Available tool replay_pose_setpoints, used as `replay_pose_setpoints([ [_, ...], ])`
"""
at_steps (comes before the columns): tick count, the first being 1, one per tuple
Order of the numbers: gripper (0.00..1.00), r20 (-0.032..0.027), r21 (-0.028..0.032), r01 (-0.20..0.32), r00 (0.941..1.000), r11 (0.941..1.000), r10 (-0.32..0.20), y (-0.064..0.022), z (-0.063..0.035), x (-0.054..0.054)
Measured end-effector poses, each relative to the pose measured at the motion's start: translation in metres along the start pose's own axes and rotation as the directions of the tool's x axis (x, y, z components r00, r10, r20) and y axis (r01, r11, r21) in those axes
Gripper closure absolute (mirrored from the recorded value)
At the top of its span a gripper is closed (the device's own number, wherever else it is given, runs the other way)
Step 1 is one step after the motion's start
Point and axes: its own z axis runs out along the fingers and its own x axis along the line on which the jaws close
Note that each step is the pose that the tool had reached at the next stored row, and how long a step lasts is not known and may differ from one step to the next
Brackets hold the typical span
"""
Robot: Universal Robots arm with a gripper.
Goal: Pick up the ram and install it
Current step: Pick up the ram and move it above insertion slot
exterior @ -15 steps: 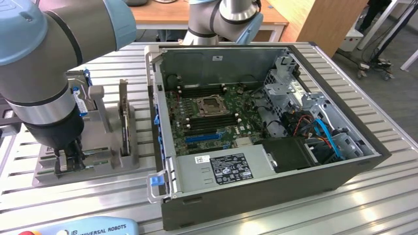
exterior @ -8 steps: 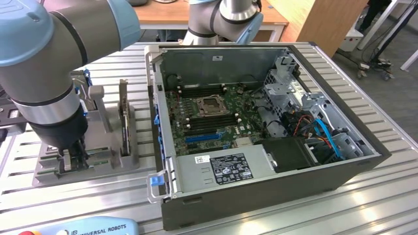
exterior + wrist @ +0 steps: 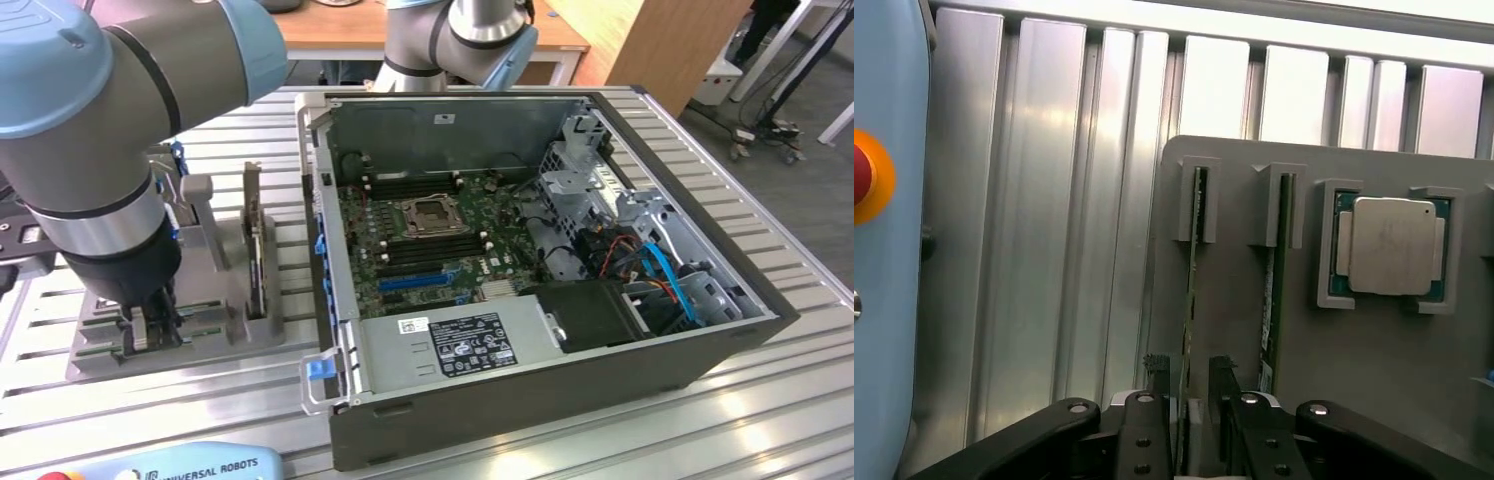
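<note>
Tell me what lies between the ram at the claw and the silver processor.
A second thin green stick, on edge in its own slot, apart from the ram and the processor; the wrist view shows it.

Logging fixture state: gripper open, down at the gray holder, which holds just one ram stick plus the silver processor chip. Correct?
Not quite: the gray holder holds two ram sticks, not one. The wrist view shows both standing on edge in neighbouring slots: the first ram stick runs between the fingers of the open gripper, and the second ram stick stands beside it. The silver processor chip is there as said.
</note>
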Motion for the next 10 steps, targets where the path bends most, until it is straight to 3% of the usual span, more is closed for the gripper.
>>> replay_pose_setpoints([
  [10,0.70,-0.0003,-0.0004,0.000,1.0000,1.0000,0.000,-0.0001,0.0052,0.0003],
])
